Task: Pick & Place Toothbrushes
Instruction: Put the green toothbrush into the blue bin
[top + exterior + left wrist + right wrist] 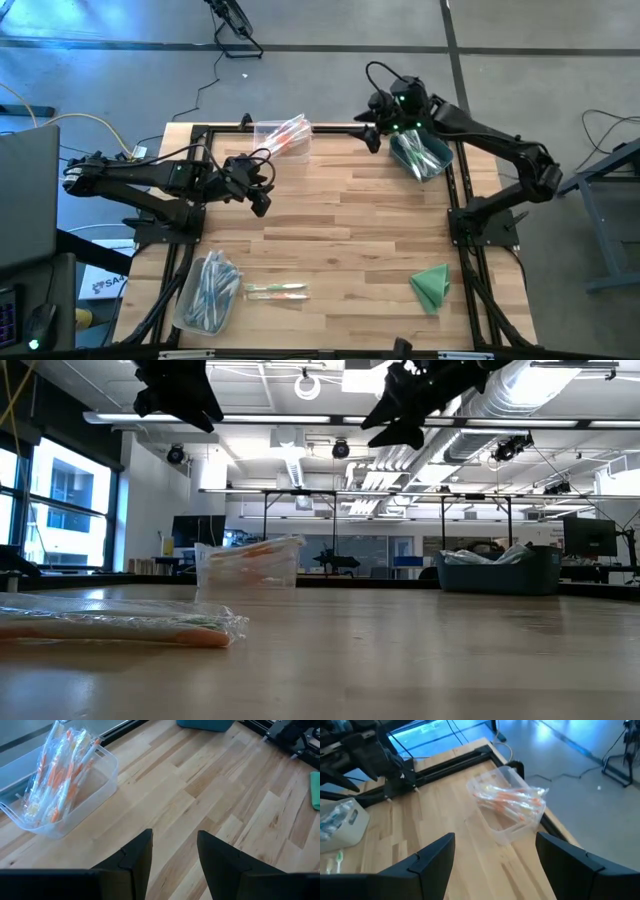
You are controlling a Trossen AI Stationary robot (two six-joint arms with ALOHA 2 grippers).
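Observation:
Two wrapped toothbrushes (pixel 275 291) (pixel 120 626), one green and one orange, lie loose near the table's front edge. Orange toothbrushes fill a clear bin (pixel 285 135) (pixel 60 785) (pixel 507 802) at the far middle. Green ones sit in a teal bin (pixel 420 152) (pixel 500 570) at the far right. Blue ones lie in a clear bin (pixel 208 292) at the near left. My left gripper (pixel 262 203) (pixel 175 837) hangs open above the table's left middle. My right gripper (pixel 372 138) (pixel 495 840) hangs open between the orange bin and the teal bin, high above the table.
A folded green cloth (pixel 432 285) lies at the near right. Black frame rails (pixel 330 129) run along the table's far edge and sides. Bare wood lies across the table's middle (pixel 350 220).

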